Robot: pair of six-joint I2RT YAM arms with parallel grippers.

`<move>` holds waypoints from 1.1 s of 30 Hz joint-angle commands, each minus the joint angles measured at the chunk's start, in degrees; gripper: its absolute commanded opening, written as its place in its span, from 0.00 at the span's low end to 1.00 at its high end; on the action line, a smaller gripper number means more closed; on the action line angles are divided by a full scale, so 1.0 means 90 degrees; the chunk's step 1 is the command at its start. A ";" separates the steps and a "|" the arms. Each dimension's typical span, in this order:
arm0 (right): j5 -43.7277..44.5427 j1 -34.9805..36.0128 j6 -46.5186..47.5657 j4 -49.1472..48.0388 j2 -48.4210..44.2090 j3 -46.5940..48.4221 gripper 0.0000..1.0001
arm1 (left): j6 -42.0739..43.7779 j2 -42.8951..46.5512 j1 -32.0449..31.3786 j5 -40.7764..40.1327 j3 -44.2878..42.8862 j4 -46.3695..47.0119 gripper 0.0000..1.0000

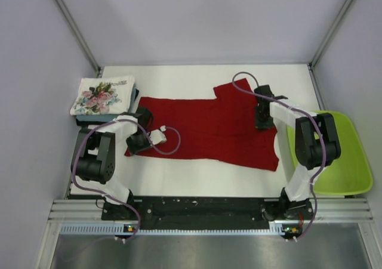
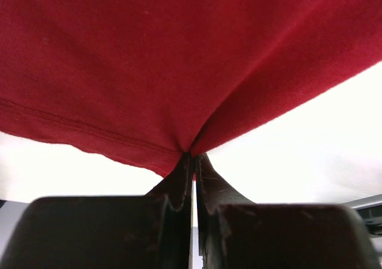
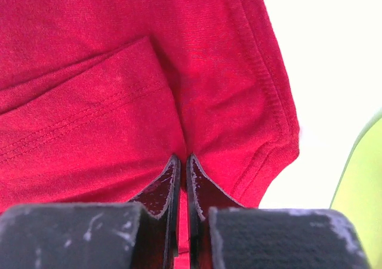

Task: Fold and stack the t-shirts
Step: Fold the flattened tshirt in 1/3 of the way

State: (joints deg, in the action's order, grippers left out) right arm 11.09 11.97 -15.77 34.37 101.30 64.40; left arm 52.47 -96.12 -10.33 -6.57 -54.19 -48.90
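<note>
A deep red t-shirt [image 1: 209,129] lies spread flat across the middle of the white table [image 1: 197,179]. My left gripper [image 1: 139,142] is at its left hem corner. In the left wrist view the left gripper [image 2: 194,154] is shut on a pinch of the red cloth [image 2: 149,60], which lifts off the table there. My right gripper [image 1: 263,123] is down on the shirt's right side near a sleeve. In the right wrist view the right gripper [image 3: 182,157] is shut on a fold of the red cloth [image 3: 89,102]. A folded white floral t-shirt [image 1: 102,95] tops a small stack at the back left.
A lime-green tray [image 1: 352,161] sits off the table's right edge, and its rim [image 3: 361,197] shows beside the right gripper. Light blue and dark folded cloth edges [image 1: 135,96] peek from under the floral shirt. Grey walls close in the back and sides.
</note>
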 commanded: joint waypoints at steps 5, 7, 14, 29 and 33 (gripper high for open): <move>0.1004 -0.0099 0.0697 -0.0079 0.0483 0.0900 0.00 | -0.0399 0.0435 -0.0541 0.0173 0.1499 -0.0406 0.00; 0.0829 -0.0099 0.0775 -0.0059 0.0512 0.1037 0.00 | -0.0536 0.0562 -0.0610 0.0251 0.1549 -0.0425 0.00; 0.1315 0.0329 0.0318 0.0955 -0.0705 0.0834 0.48 | -0.0888 0.0884 -0.0620 0.0300 0.1344 -0.0484 0.00; 0.0584 0.0497 -0.5774 0.1933 -0.4427 -0.2525 0.61 | -0.1025 0.0934 -0.0620 0.0154 0.1217 -0.0279 0.00; 0.0808 0.0497 -0.6664 0.1991 -0.4712 -0.3102 0.62 | -0.1025 0.0914 -0.0620 0.0193 0.1188 -0.0279 0.00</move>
State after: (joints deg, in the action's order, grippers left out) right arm 16.71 16.34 -62.00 50.94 61.78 39.59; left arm 44.07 -87.37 -16.16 -8.38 -43.94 -51.22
